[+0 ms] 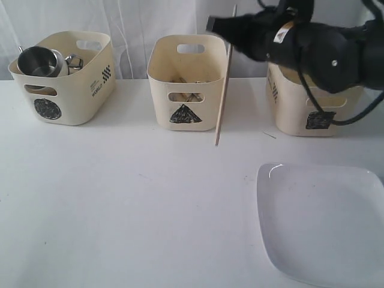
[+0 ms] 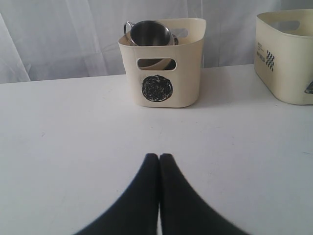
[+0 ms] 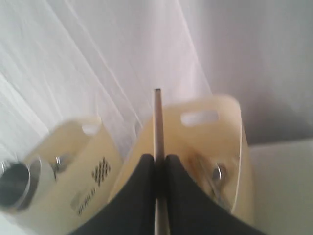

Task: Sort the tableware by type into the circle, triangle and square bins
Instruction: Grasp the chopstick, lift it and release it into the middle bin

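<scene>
— White table (image 1: 150, 198); at 5 o'clock lies the large white square plate (image 1: 324, 222). Why is it untouched?
— Probably it is meant for the cream plastic tub marked with a square (image 1: 294, 114), at 2 o'clock.
— And the cream triangle-marked tub (image 1: 162, 78) at 12?
— It takes cutlery, so the right tool (image 3: 156, 161) is clamped on the thin wooden chopstick (image 1: 223, 90), held nearly upright by its rim, not yet inside.
— The left tool (image 2: 159, 159)?
— Pressed together, empty, and facing the cream circle-marked tub (image 1: 72, 102), which holds the steel mugs (image 1: 37, 62).

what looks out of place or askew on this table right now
One wooden chopstick hangs in the air nearly upright, slightly tilted, by the triangle bin. It is pinched in the right gripper rather than lying in a bin. Nothing looks spilled or damaged.
</scene>
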You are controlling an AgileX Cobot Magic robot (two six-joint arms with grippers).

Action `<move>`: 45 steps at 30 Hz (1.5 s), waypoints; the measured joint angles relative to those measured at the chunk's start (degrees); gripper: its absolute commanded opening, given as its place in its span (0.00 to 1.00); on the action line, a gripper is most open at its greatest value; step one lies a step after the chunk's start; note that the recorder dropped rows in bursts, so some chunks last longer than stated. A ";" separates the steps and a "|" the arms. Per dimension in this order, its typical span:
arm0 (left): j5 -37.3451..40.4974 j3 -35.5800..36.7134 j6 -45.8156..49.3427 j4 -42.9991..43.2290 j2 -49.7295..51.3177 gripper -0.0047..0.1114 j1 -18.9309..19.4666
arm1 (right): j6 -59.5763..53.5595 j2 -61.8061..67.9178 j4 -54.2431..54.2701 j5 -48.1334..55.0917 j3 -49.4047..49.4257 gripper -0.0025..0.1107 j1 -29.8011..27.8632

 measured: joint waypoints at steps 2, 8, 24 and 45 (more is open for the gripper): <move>0.00 0.00 0.00 0.00 0.00 0.04 0.00 | 0.00 -0.70 1.07 -4.81 0.15 0.02 -0.88; 0.00 0.00 0.00 0.00 0.00 0.04 0.00 | 0.00 3.60 6.05 -16.14 -4.44 0.02 -3.17; 0.00 0.00 0.00 0.00 0.00 0.04 0.00 | -6.35 28.36 6.83 -13.15 -31.54 0.02 -3.04; 0.00 0.00 0.00 0.00 0.00 0.04 0.00 | -8.19 33.04 6.83 -11.66 -35.51 0.26 -2.09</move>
